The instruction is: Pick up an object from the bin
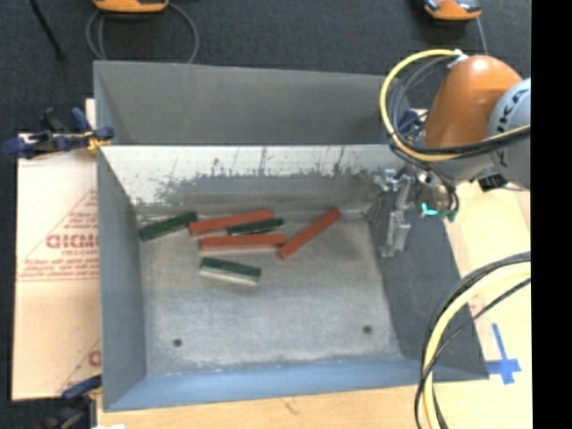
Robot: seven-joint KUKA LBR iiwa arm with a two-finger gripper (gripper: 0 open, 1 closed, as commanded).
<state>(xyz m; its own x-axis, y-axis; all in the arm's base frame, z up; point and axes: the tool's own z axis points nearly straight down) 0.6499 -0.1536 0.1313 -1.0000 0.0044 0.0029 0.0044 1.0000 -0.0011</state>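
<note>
— Well, how many things do we count in the bin (116, 266)?

— Six slim bars, all lying flat on its floor, toward the far wall: three red and three green.

— Shall we go through them?

— Furthest left is the left green bar (168, 226), nearly level, with its right end a little higher. Right of it comes the upper red bar (231, 221). The dark green bar (256, 228) is tucked against its right half, and the lower red bar (243, 241) lies just beneath. Those three sit close together and almost parallel, running left to right. Below them, a little apart, lies the green-and-white bar (230, 271), green on top with a pale edge along its lower side.

— And the one nearest the end effector (393, 239)?

— That is the slanted red bar (308, 232). We see its long axis running from lower left to upper right. Its low end sits just beside the right end of the lower red bar, and its high end points toward the end effector. The end effector hangs by the bin's right wall, to the right of that bar and apart from it.

— Is it spread or pressed together?

— We cannot tell.

— Any writing?

— Any print on the bars is too small for us to read. On the arm's pale casing, beside the orange cover (466, 101), we make out a dark letter K.
</note>
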